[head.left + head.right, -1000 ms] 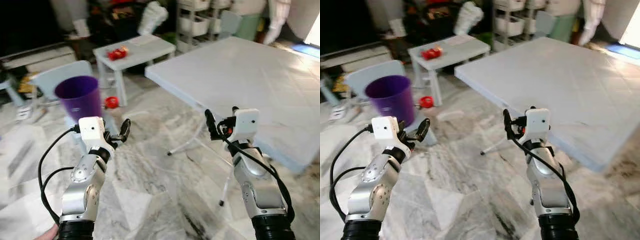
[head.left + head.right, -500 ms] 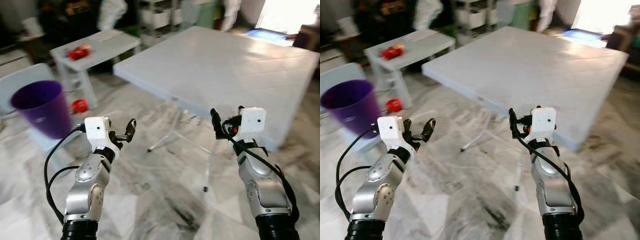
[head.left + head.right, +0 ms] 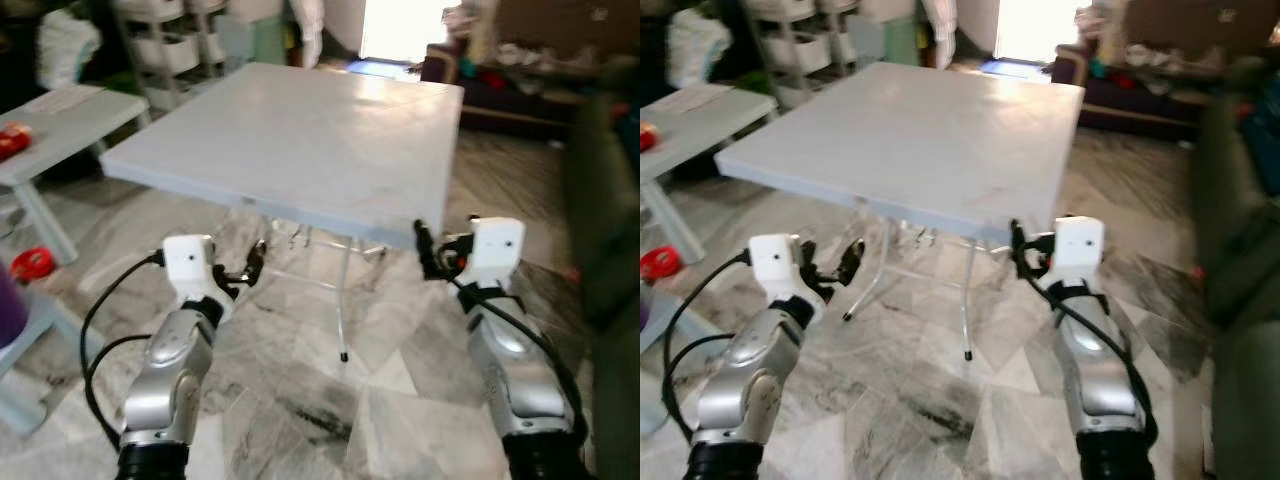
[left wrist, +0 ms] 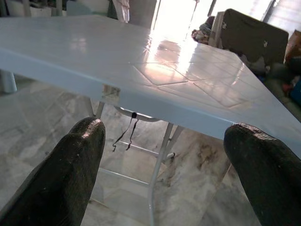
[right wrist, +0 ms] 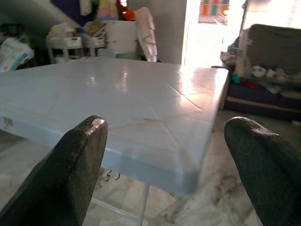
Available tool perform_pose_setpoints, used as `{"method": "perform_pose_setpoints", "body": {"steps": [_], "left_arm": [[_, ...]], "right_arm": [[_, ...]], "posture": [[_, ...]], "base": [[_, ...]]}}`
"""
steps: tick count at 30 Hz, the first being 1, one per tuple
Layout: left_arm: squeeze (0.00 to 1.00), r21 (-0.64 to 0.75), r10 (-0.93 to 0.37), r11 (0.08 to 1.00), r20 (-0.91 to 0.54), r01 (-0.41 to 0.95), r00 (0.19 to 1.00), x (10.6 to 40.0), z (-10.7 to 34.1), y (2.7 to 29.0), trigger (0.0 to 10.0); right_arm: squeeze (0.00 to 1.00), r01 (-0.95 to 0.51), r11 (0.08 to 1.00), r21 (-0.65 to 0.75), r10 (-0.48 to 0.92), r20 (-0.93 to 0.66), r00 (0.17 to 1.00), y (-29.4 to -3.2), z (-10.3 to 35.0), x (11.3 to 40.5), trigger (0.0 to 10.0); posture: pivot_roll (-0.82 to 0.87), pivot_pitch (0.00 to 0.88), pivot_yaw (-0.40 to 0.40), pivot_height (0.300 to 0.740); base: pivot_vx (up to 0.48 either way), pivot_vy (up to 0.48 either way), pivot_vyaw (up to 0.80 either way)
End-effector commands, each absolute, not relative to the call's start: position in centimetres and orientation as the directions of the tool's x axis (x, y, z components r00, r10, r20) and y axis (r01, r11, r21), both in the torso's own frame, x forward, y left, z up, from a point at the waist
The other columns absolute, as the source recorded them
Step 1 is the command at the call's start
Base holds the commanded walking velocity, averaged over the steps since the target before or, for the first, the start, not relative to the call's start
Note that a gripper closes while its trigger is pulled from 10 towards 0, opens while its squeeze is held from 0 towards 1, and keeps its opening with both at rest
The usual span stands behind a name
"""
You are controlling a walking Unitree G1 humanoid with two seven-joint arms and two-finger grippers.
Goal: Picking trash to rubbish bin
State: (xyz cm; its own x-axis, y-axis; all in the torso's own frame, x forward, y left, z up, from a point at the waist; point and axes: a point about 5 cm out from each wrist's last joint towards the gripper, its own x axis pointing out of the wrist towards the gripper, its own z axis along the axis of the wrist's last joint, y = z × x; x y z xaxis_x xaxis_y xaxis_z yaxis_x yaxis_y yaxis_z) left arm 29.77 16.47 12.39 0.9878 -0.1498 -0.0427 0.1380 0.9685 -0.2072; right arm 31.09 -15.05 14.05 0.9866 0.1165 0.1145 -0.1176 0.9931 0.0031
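1. I have both arms raised in front of me, over a marble floor (image 3: 300, 400) that takes up the lower half of the head views.
2. My left tool (image 3: 252, 266) sits left of centre in the left eye view, held in the air with nothing between its fingers (image 4: 66, 174); the wrist view shows them spread wide.
3. My right tool (image 3: 425, 250) sits right of centre at about the same height, also spread wide and holding nothing; its fingers (image 5: 70, 179) frame the near corner of the big desk.
4. The big desk (image 3: 300, 130) fills the upper middle of the frame, pale grey-white, on thin folding legs (image 3: 343, 310). Both tools are just short of its near edge.
5. Trash: a red item (image 3: 30, 263) lies on the floor at the left edge of the frame, well apart from my left tool. Another red item (image 3: 10, 140) rests on the small desk (image 3: 60, 110) at upper left.
6. A sliver of the purple bin (image 3: 6, 310) shows at the far left edge, just below the red item on the floor.
7. Shelving (image 3: 175, 50) stands at the top left, a bright doorway (image 3: 400, 25) at top centre, and a dark sofa (image 3: 600, 200) runs down the right edge.
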Motion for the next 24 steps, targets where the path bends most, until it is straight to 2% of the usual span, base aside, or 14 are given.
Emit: {"method": "perform_pose_setpoints", "body": {"steps": [1, 20, 24], "left_arm": [[0.00, -0.210, -0.160, 0.966, -0.036, 0.149, 0.986, 29.87, 12.68, 16.09, 10.0], [0.00, -0.221, -0.146, 0.966, -0.051, 0.131, 0.988, 29.87, 12.41, 16.27, 10.0], [0.00, -0.227, -0.145, 0.965, -0.048, 0.131, 0.988, 29.88, 12.42, 16.33, 10.0]], "right_arm": [[0.00, -0.104, 0.995, -0.008, 0.104, 0.134, 0.986, -15.56, 14.62, 31.22, 10.0], [0.00, -0.100, 0.995, -0.004, 0.100, 0.138, 0.985, -15.72, 14.77, 31.28, 10.0], [0.00, -0.102, 0.995, -0.008, 0.102, 0.141, 0.985, -15.79, 14.82, 31.26, 10.0]], "posture": [[0.00, 0.000, 0.014, 0.740], [0.00, 0.000, 0.012, 0.740], [0.00, 0.000, 0.011, 0.740]], "base": [[0.000, 0.000, -0.80], [0.000, 0.000, -0.80], [0.318, 0.000, 0.00]]}}
